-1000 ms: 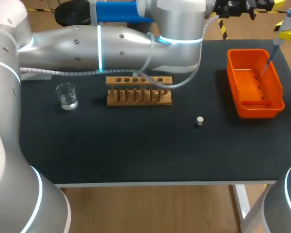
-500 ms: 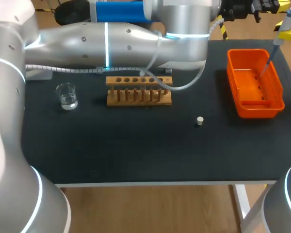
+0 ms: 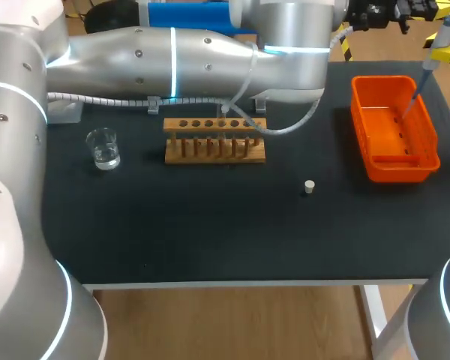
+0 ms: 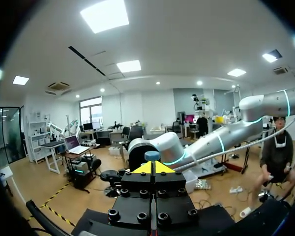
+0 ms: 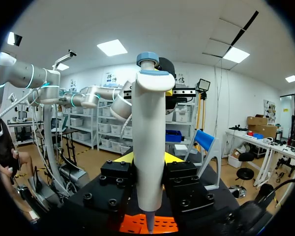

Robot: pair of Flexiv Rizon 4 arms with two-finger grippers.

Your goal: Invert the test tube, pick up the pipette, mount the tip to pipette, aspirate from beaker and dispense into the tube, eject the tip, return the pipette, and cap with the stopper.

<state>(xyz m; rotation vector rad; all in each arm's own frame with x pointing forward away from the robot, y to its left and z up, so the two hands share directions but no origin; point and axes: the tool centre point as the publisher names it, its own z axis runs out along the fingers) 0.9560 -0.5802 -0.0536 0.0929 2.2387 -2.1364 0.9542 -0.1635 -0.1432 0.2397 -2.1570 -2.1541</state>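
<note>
My right gripper (image 3: 442, 52) hangs over the orange bin's (image 3: 367, 150) far right corner, shut on the white pipette (image 3: 433, 56). The pipette's thin tip (image 3: 411, 101) points down into the bin. In the right wrist view the pipette (image 5: 149, 147) stands upright between the fingers of the gripper (image 5: 147, 160), with the bin (image 5: 162, 225) below. A wooden tube rack (image 3: 214, 141) stands mid-table, and I cannot make out a tube in it. The glass beaker (image 3: 103, 148) is left of the rack. The small stopper (image 3: 309, 187) lies right of it. My left gripper (image 4: 152, 168) is shut on nothing.
My left arm (image 3: 210, 60) stretches across the back of the table, above and behind the rack, and hides what lies there. The black tabletop (image 3: 210, 225) in front of the rack carries nothing but the stopper.
My left arm has swung a little further right and back over the rack. The right arm and pipette have held still.
</note>
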